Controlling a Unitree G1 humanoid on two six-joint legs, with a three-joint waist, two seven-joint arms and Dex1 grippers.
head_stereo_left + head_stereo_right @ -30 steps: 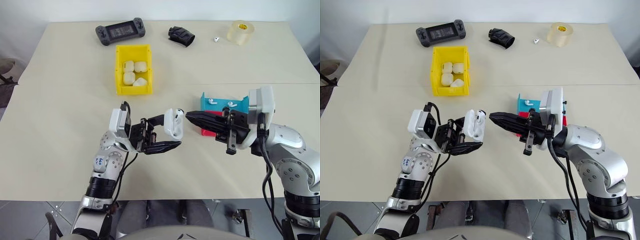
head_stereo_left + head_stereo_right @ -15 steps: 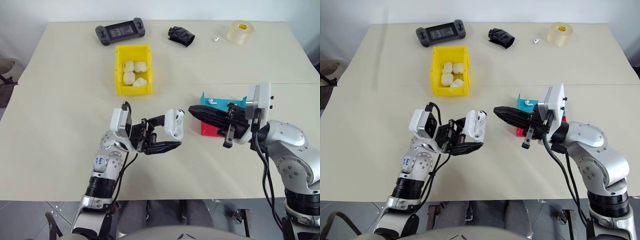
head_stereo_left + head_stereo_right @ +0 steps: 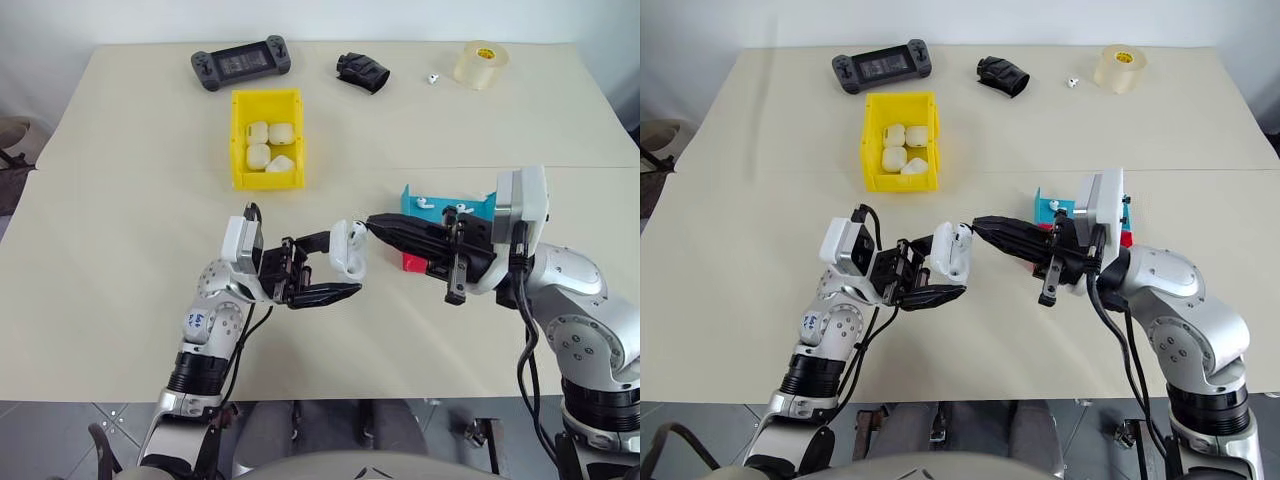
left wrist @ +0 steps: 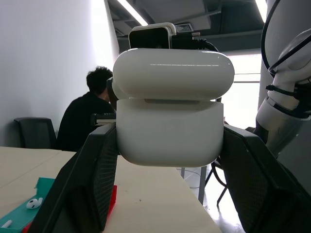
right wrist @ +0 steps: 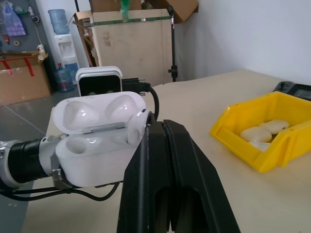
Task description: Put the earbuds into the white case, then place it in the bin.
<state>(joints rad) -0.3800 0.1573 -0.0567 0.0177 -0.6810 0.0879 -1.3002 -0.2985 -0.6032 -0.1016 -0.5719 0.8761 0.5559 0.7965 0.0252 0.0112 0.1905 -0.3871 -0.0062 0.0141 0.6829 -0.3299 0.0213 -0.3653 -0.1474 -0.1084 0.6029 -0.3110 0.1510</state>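
White case (image 3: 349, 248) held off the table, lid open, clamped in left gripper (image 3: 335, 266); an earbud (image 5: 134, 132) sits at a socket; right gripper (image 3: 372, 225) pinched closed, tips at case mouth, approaching from robot's right; bin (image 3: 238, 140) well beyond.

The bin (image 3: 267, 153) sits toward the table's (image 3: 120, 250) far edge — a game controller (image 3: 241, 62), pouch (image 3: 363, 72) and tape roll (image 3: 481, 64) behind it — trays (image 3: 447, 211) nearer, rightward.
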